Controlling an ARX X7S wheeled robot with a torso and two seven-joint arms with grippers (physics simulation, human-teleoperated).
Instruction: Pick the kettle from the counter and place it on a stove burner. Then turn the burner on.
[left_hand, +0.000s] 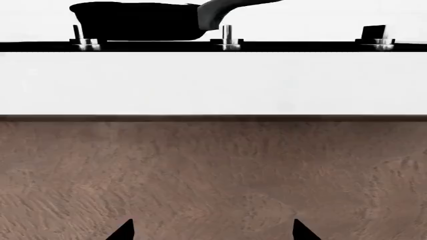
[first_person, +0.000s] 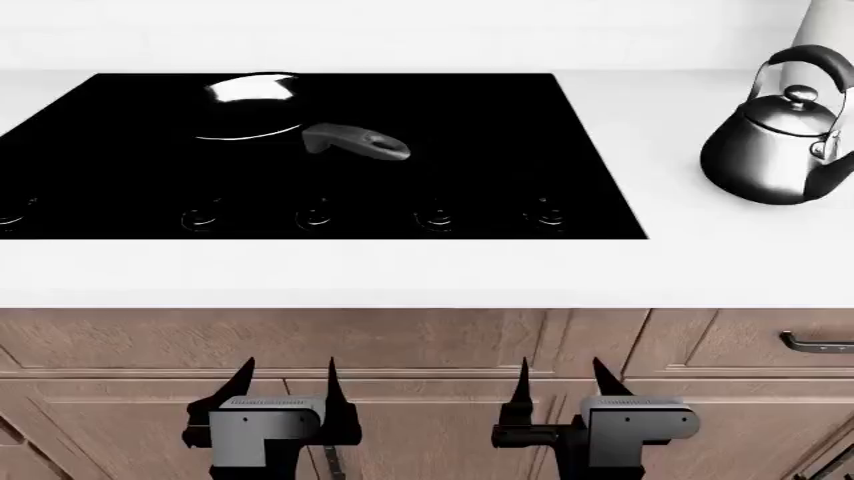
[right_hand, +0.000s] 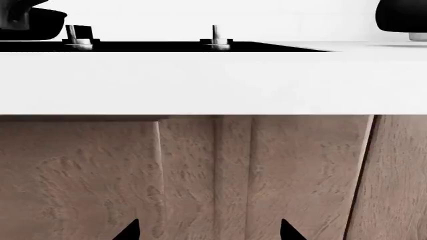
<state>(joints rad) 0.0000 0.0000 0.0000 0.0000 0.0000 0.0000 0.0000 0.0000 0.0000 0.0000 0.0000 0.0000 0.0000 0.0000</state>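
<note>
Head view | kettle (first_person: 778, 143) on counter (first_person: 400, 275) | pan (first_person: 247, 105) empty on cooktop (first_person: 467, 150) | both jaws apart, holding nothing

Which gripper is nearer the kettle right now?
Right. The right gripper sits low before the cabinets, below and left of the kettle; the left gripper is farther left, under the cooktop.

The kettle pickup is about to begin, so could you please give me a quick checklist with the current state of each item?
1. Kettle upright on the counter, right of the cooktop: ok.
2. Right gripper open and empty: ok.
3. Left gripper open and empty: ok.
4. Free cooktop space beside the frying pan: ok.
5. Knobs visible along the cooktop's front edge: ok.
6. Burner on or off: cannot tell.
</note>
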